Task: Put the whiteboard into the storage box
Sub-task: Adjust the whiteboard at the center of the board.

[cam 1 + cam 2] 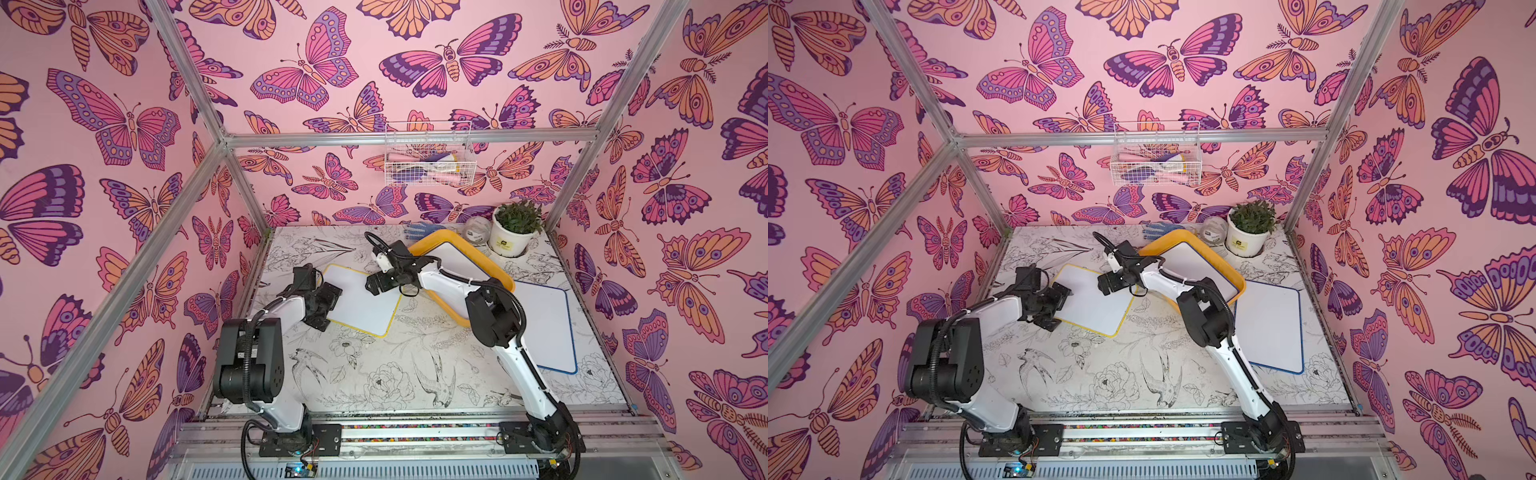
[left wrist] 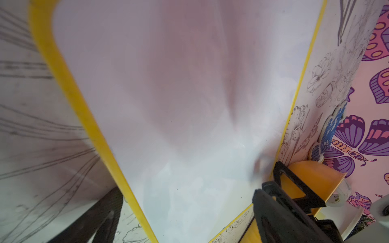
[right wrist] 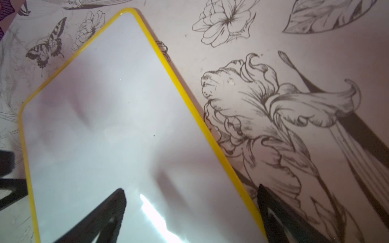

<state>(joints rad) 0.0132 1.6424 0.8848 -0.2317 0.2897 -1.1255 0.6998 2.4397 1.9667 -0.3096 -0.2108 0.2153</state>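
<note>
Since both pairs of fingers stand spread wide with nothing between them, I read this as the approach to a grasp. The right fingers (image 3: 116, 202) straddle the rim of the yellow-rimmed whiteboard (image 1: 361, 303) on its side toward the storage box (image 1: 434, 235), one over the white face and one over the bare counter (image 1: 399, 374). The left fingers (image 2: 101, 212) sit low over the opposite end of that board, also empty.

The board lies flat on the counter, just beside the box and outside it. It is thin and flush, so I judge that a plain pinch from above would slip. I would press one finger at the rim to tip the edge up and close only once the rim is truly between the fingers. After that I would lift the board level over the box's raised wall.

The box already holds one whiteboard (image 1: 461, 257), so mine must land on top, square to the rim. The right forearm crosses over the box, and I judge that the main obstruction.

A blue-rimmed whiteboard (image 1: 548, 328) lies beyond the box, and I cannot tell whether the two touch. A potted plant (image 1: 515, 220), a roll of tape (image 1: 477, 232) and a glove (image 1: 419, 230) crowd the back edge. The wire basket (image 1: 428, 156) hangs on the wall, well clear.
</note>
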